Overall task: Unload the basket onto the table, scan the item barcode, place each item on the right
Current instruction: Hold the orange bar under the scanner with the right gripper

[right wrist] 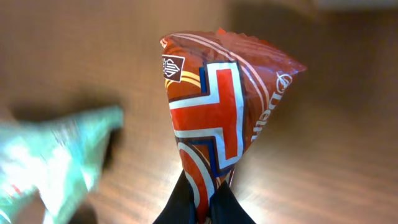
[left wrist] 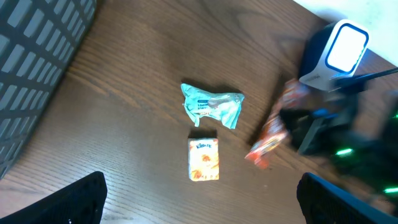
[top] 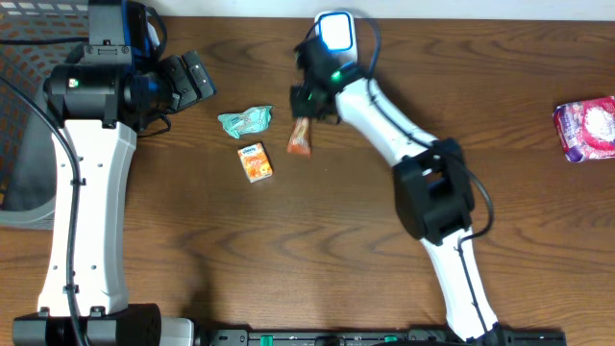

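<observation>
The packet is pinched around its middle in the closed right gripper, beside the scanner at the table's far edge. It is judged light, soft, crinkly and slippery, and the stiffer seam is best gripped. The left gripper is spread wide and empty.

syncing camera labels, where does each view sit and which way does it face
Overhead: above the table, looking down; left arm and right arm show.
Left wrist: facing down at the teal wrapper and orange box; its fingers show.
Right wrist: facing along its fingertips, pinching the red packet.
Shared: red packet in all three.
</observation>
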Motion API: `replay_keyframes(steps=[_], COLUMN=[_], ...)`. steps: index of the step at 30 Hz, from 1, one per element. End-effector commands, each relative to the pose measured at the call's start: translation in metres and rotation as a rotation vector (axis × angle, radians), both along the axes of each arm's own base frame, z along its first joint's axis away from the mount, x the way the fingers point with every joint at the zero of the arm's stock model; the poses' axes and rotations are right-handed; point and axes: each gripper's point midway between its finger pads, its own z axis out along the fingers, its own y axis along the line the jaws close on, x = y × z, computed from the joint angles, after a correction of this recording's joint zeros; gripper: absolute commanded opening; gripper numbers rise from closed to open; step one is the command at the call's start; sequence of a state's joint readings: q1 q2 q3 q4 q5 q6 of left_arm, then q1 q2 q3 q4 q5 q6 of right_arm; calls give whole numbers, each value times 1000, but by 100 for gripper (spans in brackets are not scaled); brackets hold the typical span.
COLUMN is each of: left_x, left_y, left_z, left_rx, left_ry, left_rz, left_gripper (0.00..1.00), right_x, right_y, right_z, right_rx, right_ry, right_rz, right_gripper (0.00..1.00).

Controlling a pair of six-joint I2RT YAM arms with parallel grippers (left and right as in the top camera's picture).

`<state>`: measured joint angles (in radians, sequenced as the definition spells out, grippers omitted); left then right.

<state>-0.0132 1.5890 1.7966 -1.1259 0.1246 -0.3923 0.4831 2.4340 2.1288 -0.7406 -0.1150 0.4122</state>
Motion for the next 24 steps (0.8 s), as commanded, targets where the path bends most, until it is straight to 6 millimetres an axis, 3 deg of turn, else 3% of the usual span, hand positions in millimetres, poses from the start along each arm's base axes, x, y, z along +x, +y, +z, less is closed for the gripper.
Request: replay_keyframes(steps=[1,3,6,11,20,24], left_x=[0,0,0,0,0,0], left_y=[3,3,3,3,3,3], left_z=[-2,-2,-2,-2,-2,-2], left_rx=[8,9,8,8,9,8], left_ry=[8,8,8,8,8,8], left_rz=[3,3,3,3,3,3], left_gripper=[98,98,98,98,98,98], right_x=[49,64,82,94,92,84], right_y=[-43,-57,-75,-98,-88,-56], right_z=[96,113,122,109,90,97], right_rx=[22,13,-8,-48,-36,17], right_ry=[-227,-291,-366,-388,-386,-428], right_rz=[-83,-74,-61,-110,-81,117], right_gripper=[1,1,1,1,1,1])
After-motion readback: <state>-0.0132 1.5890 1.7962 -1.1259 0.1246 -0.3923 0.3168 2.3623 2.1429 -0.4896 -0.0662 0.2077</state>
